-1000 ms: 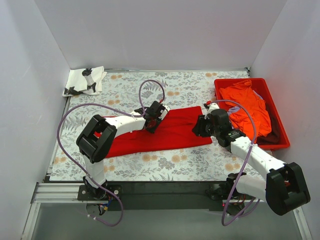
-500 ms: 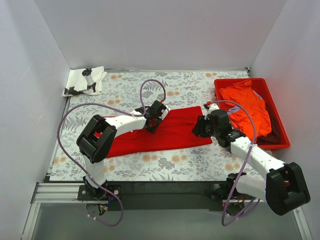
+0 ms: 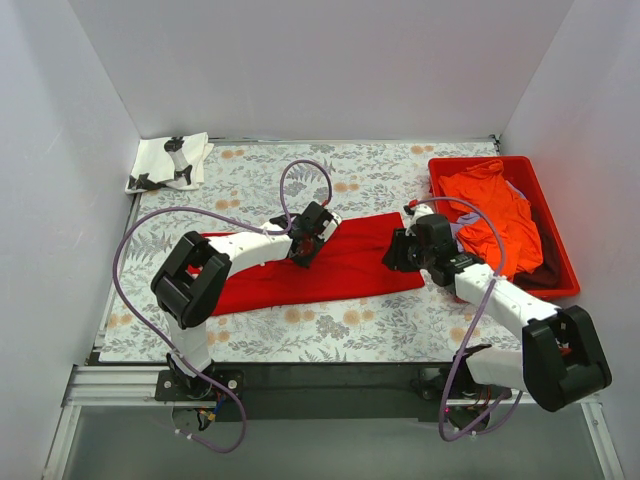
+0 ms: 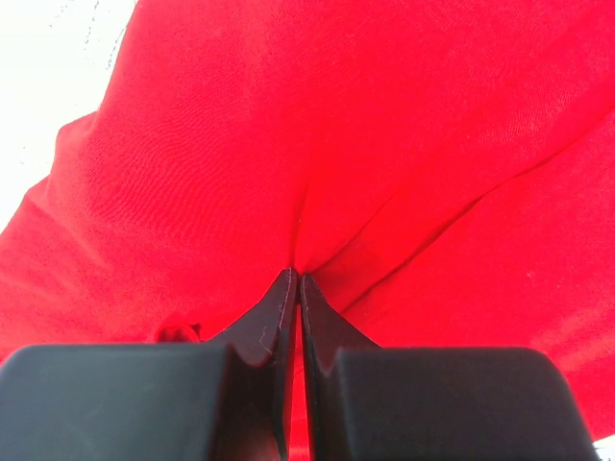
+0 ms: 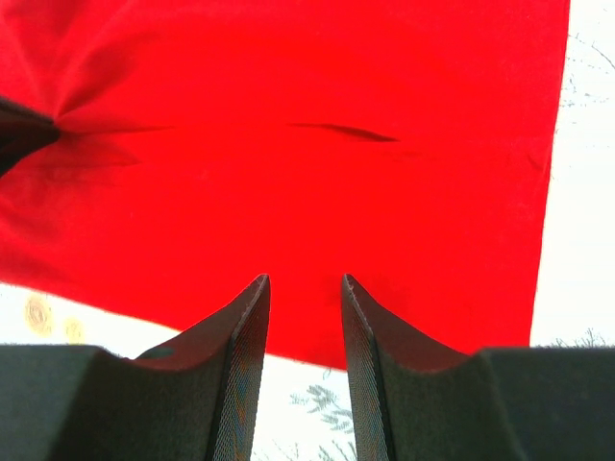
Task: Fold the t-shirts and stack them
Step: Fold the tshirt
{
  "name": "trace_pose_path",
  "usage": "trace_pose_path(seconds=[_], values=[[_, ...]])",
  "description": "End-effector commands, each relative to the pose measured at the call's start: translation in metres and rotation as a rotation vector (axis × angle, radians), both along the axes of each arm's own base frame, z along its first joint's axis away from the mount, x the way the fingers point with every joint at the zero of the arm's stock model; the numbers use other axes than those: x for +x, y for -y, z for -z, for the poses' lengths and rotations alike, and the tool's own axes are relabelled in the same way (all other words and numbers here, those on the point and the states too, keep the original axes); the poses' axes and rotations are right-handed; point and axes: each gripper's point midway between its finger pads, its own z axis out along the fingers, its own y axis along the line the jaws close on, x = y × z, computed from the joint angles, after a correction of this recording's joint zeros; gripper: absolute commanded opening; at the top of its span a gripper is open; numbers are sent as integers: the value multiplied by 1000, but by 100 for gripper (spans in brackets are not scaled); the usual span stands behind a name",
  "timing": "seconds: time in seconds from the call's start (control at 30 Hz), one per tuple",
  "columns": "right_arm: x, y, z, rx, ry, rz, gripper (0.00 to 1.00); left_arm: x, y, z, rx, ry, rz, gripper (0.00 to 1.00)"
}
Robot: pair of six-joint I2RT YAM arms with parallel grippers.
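Shirt position: the red shirt [image 3: 350,268] lies spread on the mat [image 3: 380,180], just left of the tray [image 3: 470,160]. Its long axis runs from the tray-side end away to the left, slanting slightly toward the arm bases. An orange shirt [image 3: 495,215] fills the tray. A white shirt [image 3: 165,165] sits at the far corner of the mat, well apart from the tray.

Left gripper [image 3: 303,248]: jaws closed, with a pinch of red cloth at the tips. In the left wrist view, creases in the red shirt [image 4: 384,144] radiate from the left gripper [image 4: 296,277]. The grip point is in the middle of the shirt's width, near mid-length and well left of the tray.

Right gripper [image 3: 393,258]: jaws parted, nothing held. It sits over the red shirt, just inside its tray-side end. In the right wrist view, the right gripper [image 5: 305,280] has the red shirt [image 5: 288,192] ahead of and below its fingers, and the tips sit close to the cloth's edge.

Governing relation: the tray-side end is nearer to the right arm, and the left arm already holds the shirt's middle. The probable next step is a right-hand grasp. It calls for a short descent onto the edge directly beneath, followed by jaw closure. A fold across the long axis can then proceed with both arms.
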Motion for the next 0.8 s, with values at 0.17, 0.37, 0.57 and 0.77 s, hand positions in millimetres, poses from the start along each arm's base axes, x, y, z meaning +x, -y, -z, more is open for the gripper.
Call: trace_pose_path(seconds=[0.17, 0.37, 0.57, 0.77], values=[[45, -25, -23, 174, 27, 116, 43, 2, 7, -17, -49, 46, -4, 0], [62, -29, -9, 248, -28, 237, 42, 6, 8, -14, -45, 53, -13, 0], [77, -29, 2, 303, -41, 318, 42, 7, 9, -16, -52, 62, -12, 0], [83, -30, 26, 328, -102, 366, 42, 7, 6, -18, -50, 75, -16, 0]])
